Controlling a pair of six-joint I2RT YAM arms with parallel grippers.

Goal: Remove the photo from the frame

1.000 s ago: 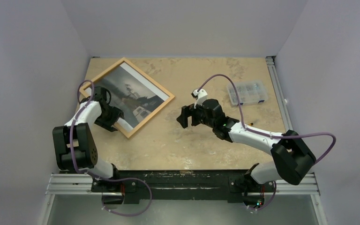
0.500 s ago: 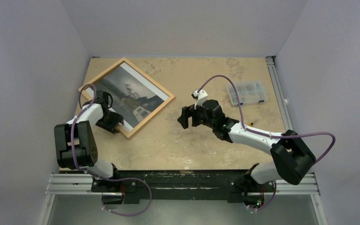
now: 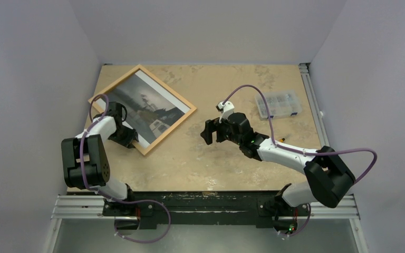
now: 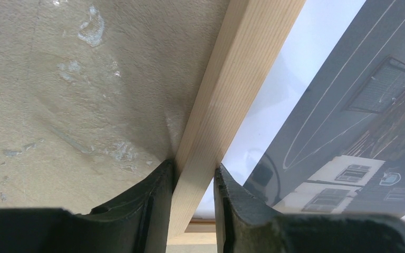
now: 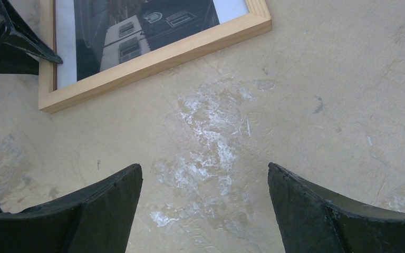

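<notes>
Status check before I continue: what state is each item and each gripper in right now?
photo: inside the frame, not yet taken out.
frame: lying on the table, assembled.
left gripper: shut on the frame, fingers pinching one rail near a corner.
right gripper: open, empty, over bare table beside the frame.
plastic box: on the table at the far right, untouched; whether its lid is open or shut is unclear.

We find no legible text, label, brand, number or sign in any view, whether on the photo, the frame or the clear plastic box.
</notes>
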